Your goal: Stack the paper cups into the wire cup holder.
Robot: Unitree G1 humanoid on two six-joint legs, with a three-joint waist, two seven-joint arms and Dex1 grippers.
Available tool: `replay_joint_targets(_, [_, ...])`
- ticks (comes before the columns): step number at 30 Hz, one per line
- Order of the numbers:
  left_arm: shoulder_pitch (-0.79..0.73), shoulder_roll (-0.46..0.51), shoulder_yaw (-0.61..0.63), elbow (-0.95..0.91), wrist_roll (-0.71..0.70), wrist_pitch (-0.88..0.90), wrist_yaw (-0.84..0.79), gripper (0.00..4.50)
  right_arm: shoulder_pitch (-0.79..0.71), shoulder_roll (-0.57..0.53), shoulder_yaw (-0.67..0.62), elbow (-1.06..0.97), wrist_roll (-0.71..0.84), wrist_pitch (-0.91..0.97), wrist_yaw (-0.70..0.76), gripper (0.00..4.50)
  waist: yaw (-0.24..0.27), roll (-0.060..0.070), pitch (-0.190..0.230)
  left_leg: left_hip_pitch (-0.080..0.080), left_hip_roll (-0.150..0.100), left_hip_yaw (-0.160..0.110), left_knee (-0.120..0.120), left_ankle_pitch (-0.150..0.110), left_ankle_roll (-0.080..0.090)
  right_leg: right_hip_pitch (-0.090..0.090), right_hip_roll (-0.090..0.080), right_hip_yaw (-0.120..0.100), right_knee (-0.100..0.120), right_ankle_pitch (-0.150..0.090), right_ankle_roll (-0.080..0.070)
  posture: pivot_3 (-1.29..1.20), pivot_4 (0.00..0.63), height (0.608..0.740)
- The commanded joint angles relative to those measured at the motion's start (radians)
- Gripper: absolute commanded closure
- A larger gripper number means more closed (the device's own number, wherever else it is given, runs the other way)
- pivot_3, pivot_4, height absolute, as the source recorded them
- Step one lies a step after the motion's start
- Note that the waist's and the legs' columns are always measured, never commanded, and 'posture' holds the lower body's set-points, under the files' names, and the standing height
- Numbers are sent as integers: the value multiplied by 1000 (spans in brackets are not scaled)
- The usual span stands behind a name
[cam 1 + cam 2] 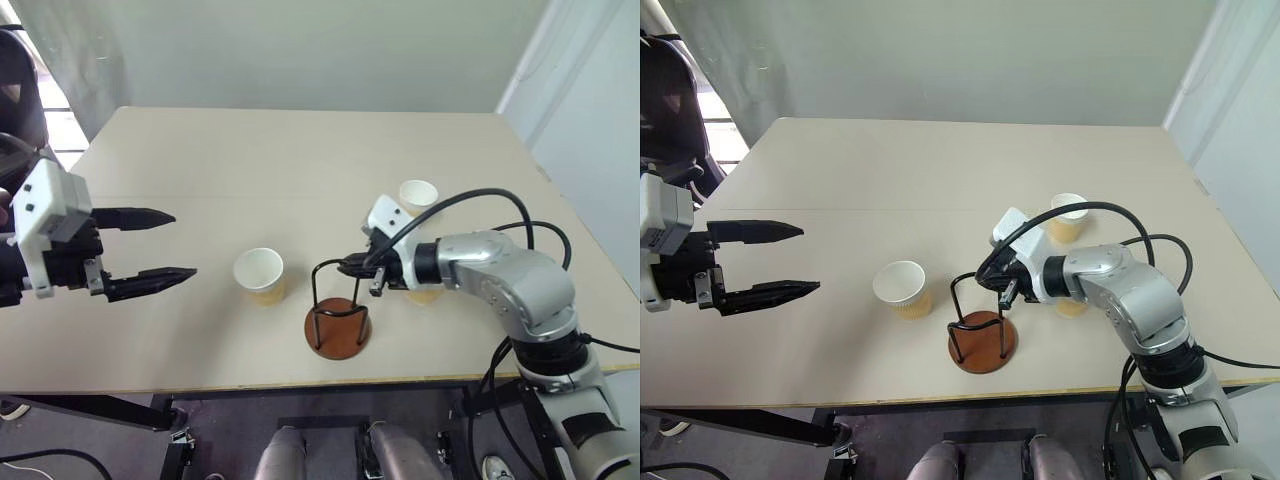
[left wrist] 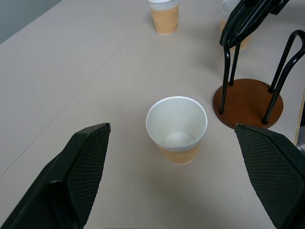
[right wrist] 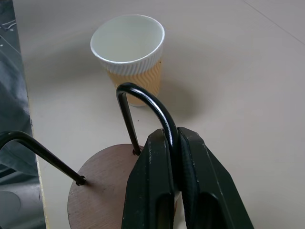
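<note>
Our left gripper (image 1: pixel 168 250) is wide open near one of the paper cups (image 1: pixel 260 274), our right gripper (image 3: pixel 176 157) pinches the empty wire cup holder (image 1: pixel 338 322), so all three cups still wait.

Up top, the two head eyes look forward and down across the table (image 1: pixel 300 150) from the near edge, taking in both arms; the right eye sits a touch to the side, so everything slides slightly across the frame. Low on the left, the left wrist camera peers along its fingers (image 2: pixel 81 167) close over the tabletop, facing a cup (image 2: pixel 177 128) with the holder (image 2: pixel 248 102) just beyond. The right wrist camera is tighter, right down its fingers (image 3: pixel 186 186) at the holder's wire. Both wrist views share that near cup and the holder's base; the head views hold them all.
</note>
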Motion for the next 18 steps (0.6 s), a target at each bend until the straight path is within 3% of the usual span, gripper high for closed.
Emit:
replay_joint_targets(1, [-13,18,29,-6,3,-8,-7,0,2,-16,17,-28,22,-19,-2,4485,0,0,0,0,0,0,0,0,0,0,0,0,0,0,0,0,150,740])
replay_joint_targets(6, [-11,17,34,-9,4,-7,-7,0,1,-35,34,-30,28,-32,-8,4485,0,0,0,0,0,0,0,0,0,0,0,0,0,0,0,0,150,740])
replay_joint_targets(10, [-14,15,28,-9,2,-7,-6,0,-1,-51,46,-35,40,-32,1,3397,0,-1,0,0,0,0,0,0,0,0,0,0,0,0,0,0,150,740])
replay_joint_targets(18, [-41,8,-6,0,-5,-12,-5,0,-38,-142,64,-38,50,-68,54,528,2,-1,0,-1,0,0,0,0,0,-1,0,0,-1,0,0,0,150,740])
